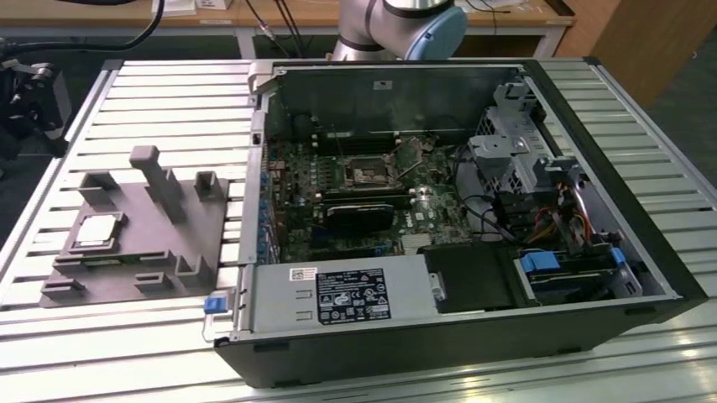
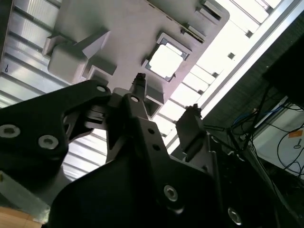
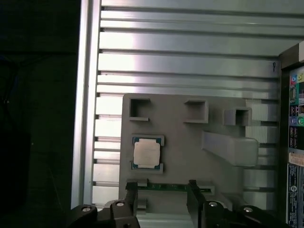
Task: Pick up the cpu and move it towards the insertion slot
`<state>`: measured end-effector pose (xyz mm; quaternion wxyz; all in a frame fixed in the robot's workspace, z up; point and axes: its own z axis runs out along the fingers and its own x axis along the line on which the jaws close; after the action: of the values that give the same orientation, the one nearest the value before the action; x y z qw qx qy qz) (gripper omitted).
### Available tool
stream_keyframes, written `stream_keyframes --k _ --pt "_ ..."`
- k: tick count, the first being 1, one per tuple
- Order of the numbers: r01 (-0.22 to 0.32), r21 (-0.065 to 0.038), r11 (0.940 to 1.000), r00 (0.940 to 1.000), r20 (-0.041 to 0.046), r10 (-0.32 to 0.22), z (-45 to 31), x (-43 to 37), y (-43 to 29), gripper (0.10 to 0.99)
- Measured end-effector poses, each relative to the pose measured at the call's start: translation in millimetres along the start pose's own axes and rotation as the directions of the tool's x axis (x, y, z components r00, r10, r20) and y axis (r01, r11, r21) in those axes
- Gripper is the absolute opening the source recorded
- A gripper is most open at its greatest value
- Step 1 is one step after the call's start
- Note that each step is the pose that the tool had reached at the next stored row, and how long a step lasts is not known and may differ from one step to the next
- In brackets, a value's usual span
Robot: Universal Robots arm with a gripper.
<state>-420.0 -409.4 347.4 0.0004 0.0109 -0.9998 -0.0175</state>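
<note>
The cpu [image 1: 99, 231] is a flat silvery square lying in a recess of the grey fixture block [image 1: 191, 227], at the exterior view's left. Both wrist views look down on the cpu [image 3: 146, 153] [image 2: 166, 61]. My gripper [image 3: 162, 191] hangs above the fixture [image 3: 180, 156], open, with nothing between its two dark fingers [image 3: 131, 192]. It is offset from the cpu and clear of it. In the second wrist view the gripper [image 2: 164, 100] is spread wide over the fixture [image 2: 118, 38]. The insertion slot [image 1: 368, 173] sits on the motherboard inside the open computer case [image 1: 583, 302].
The fixture has upright posts [image 1: 146, 164] and a slanted bar [image 3: 230, 147]. Inside the case are a long black card [image 1: 358, 217], a power supply [image 1: 342, 294], a drive cage [image 1: 515, 151] and loose cables [image 1: 560, 227]. The slatted metal table [image 1: 168, 92] ends at an edge [image 3: 85, 95].
</note>
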Motion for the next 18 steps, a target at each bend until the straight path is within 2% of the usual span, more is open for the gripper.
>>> stream_keyframes --k 1,2,3,4,5,18 --pt "0.001 0.001 1.0 1.0 -0.0002 -0.001 1.5 0.3 -0.1 0.584" --pt "0.002 0.002 1.0 1.0 -0.0003 -0.002 3.2 0.5 -0.1 0.584" --pt "0.004 0.003 1.0 1.0 -0.0003 -0.004 5.0 0.7 -0.2 0.643" --pt "0.005 0.003 1.0 1.0 -0.0003 -0.005 6.9 1.0 -0.2 0.643" --pt "0.005 0.003 1.0 1.0 -0.0005 -0.005 8.6 1.4 -0.3 0.706" --pt "0.01 0.003 0.9999 0.9999 -0.0006 -0.01 23.1 3.3 -0.7 0.706"
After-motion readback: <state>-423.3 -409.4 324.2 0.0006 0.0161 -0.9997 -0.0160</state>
